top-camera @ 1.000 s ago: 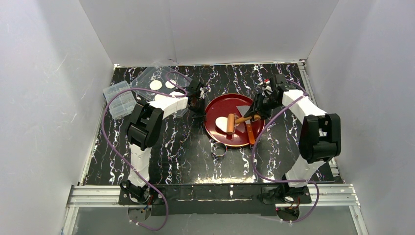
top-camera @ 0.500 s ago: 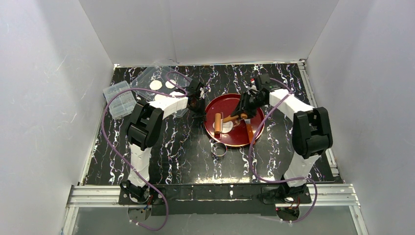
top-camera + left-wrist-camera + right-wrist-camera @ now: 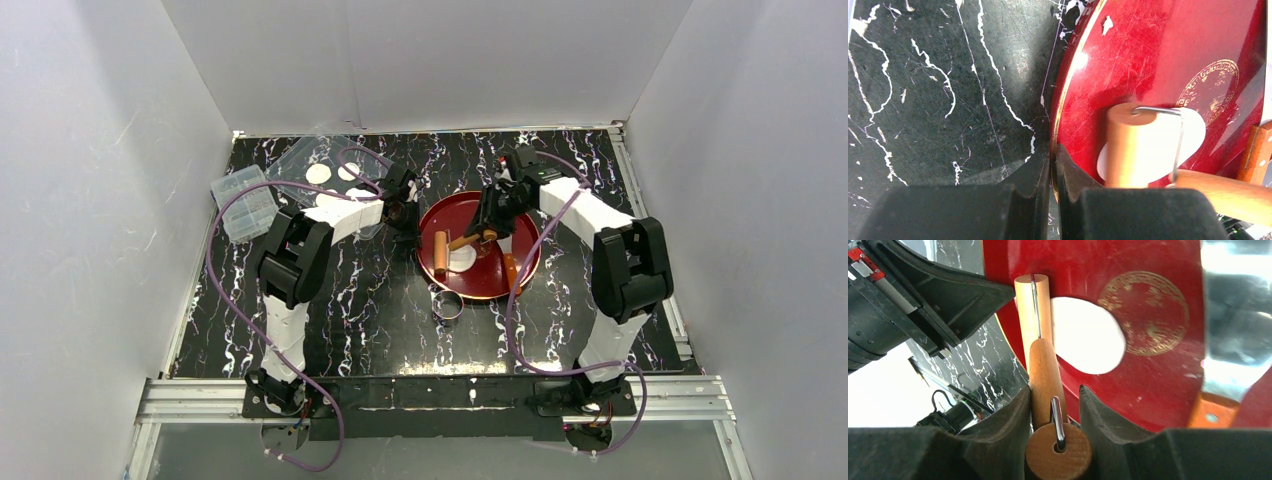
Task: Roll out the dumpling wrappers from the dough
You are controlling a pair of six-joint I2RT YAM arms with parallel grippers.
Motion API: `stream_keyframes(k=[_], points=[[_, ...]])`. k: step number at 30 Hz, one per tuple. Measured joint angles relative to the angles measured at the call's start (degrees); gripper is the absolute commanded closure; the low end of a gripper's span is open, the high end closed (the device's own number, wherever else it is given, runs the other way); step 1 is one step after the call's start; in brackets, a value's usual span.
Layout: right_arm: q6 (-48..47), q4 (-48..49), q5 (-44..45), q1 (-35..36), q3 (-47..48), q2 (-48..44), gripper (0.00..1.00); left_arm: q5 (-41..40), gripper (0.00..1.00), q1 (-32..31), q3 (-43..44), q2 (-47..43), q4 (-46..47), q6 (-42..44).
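Both arms reach forward, wrists tipped down.
Left gripper [image 3: 1053, 159] is pinched shut; right gripper [image 3: 1054, 391] clamps a roller handle [image 3: 1044, 371].

The dough [image 3: 464, 258] lies on the plate [image 3: 482, 287], roller [image 3: 441, 253] at its left edge, ring [image 3: 447, 305] before the plate.

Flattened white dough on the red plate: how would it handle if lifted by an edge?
Probably floppy: the dough is pressed thin and flat. Likely clings to the plate rather than sliding, since it lies flush. Light, but apt to stretch or tear.
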Motion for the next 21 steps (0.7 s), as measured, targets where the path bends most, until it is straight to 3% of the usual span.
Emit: stream_keyframes(k=[21], points=[[-2.80,-1.20,2.14,-1.40,-2.19,-3.04,0.99,-0.13,1.00,-0.15,-0.35,-0.22,0.31,0.42]])
